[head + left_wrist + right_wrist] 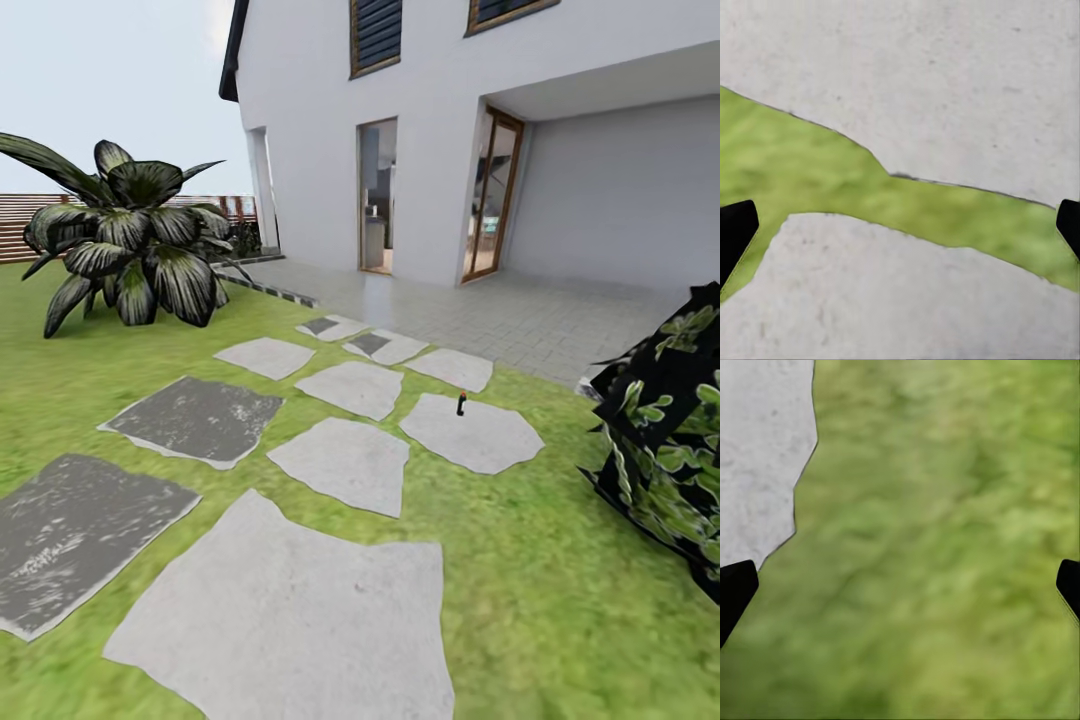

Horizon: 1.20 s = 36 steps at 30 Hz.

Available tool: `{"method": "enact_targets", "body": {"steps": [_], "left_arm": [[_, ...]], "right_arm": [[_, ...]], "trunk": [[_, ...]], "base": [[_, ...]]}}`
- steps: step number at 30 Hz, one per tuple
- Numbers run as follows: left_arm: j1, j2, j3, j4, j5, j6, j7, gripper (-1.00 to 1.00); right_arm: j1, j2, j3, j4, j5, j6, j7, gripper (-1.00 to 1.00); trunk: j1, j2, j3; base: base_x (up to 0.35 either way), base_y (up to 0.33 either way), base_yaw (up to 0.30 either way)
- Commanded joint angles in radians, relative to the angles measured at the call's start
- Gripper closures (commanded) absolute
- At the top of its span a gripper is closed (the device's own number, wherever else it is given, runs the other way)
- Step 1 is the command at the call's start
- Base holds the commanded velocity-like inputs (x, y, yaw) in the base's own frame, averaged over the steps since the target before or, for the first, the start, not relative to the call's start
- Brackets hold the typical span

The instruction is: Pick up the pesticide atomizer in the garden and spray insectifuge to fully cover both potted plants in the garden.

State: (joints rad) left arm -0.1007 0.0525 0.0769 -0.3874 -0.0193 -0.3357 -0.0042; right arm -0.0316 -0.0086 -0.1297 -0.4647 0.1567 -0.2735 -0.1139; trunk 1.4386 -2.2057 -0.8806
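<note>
Stepping stones [300,620] cross lawn [560,620]; left wrist sees their seam [907,202].

Little of the robot's body shows. In the left wrist view, the left gripper [900,232] appears as two plain black fingertips [735,232], flat-sided and tapering to angled points, matte, with no markings, screws or cables visible. The right gripper [900,592] looks the same in its wrist view: two black, wedge-shaped fingertips [735,589] with smooth faces.
</note>
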Motion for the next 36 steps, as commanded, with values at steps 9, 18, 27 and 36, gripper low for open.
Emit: {"method": "enact_targets", "body": {"steps": [9,18,27,36], "left_arm": [[-0.001,0.000,0.003,0.001,-0.003,-0.003,0.000,-1.00],[-0.001,0.000,0.003,0.001,-0.002,-0.003,0.000,-1.00],[-0.001,0.000,0.003,0.001,-0.002,-0.003,0.000,-1.00],[-0.001,0.000,0.003,0.001,-0.002,-0.003,0.000,-1.00]], "right_arm": [[-0.001,0.001,-0.004,0.001,0.010,-0.003,-0.003,-1.00],[-0.001,0.001,-0.003,0.001,0.010,-0.003,-0.001,-1.00],[-0.001,0.002,-0.002,0.001,0.009,-0.003,-0.001,-1.00],[-0.001,0.002,-0.002,0.001,0.009,-0.003,-0.001,-1.00]], "trunk": [[0.000,0.000,-0.001],[0.000,0.000,0.000],[0.000,0.000,0.005],[0.000,0.000,0.008]], "base": [[0.338,0.000,0.000],[0.338,0.000,-0.032],[0.338,0.024,-0.219],[0.314,0.150,-0.252]]}}
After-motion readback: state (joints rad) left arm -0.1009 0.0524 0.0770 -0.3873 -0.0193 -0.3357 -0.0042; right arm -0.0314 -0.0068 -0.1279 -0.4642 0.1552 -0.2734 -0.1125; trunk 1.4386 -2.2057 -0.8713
